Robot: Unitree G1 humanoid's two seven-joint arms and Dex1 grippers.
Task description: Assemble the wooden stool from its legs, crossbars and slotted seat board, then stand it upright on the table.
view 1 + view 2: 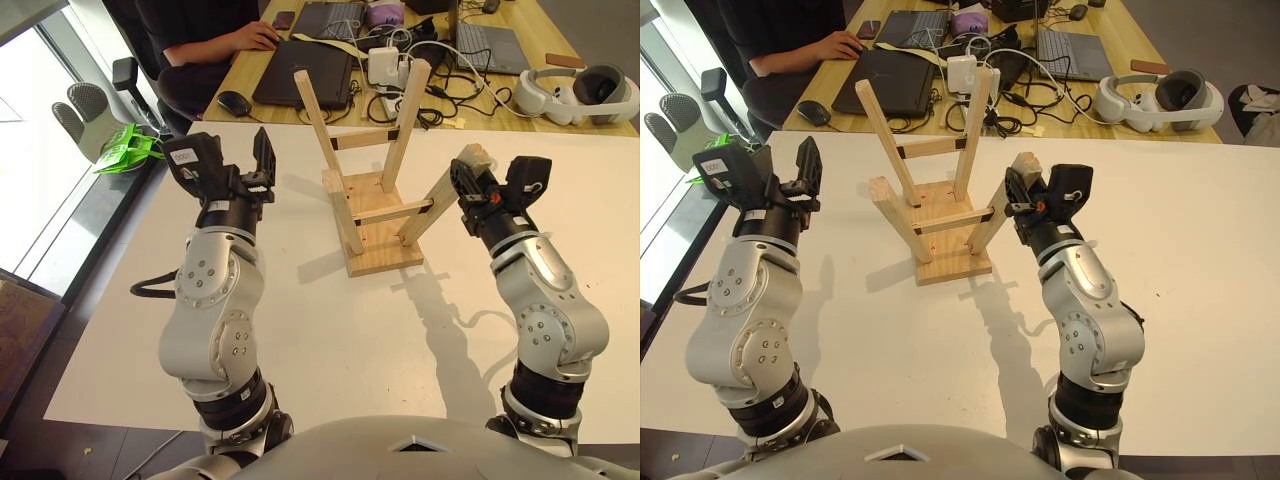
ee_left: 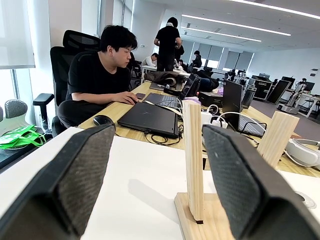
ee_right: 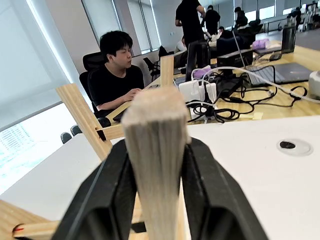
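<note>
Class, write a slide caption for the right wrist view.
Right gripper shut on one stool leg, other legs and crossbar behind.

The stool (image 1: 404,130) was pale natural wood with visible grain, its crossbar (image 1: 392,211) ends dark brown or black. What looked like small red marks dotted the seat board (image 1: 385,258). The table (image 1: 330,350) was plain white. The left gripper (image 2: 157,180) had black pads (image 2: 75,185) with a fine woven texture, and the right gripper (image 3: 155,150) was black too. A bag (image 1: 125,148) was bright green.
</note>
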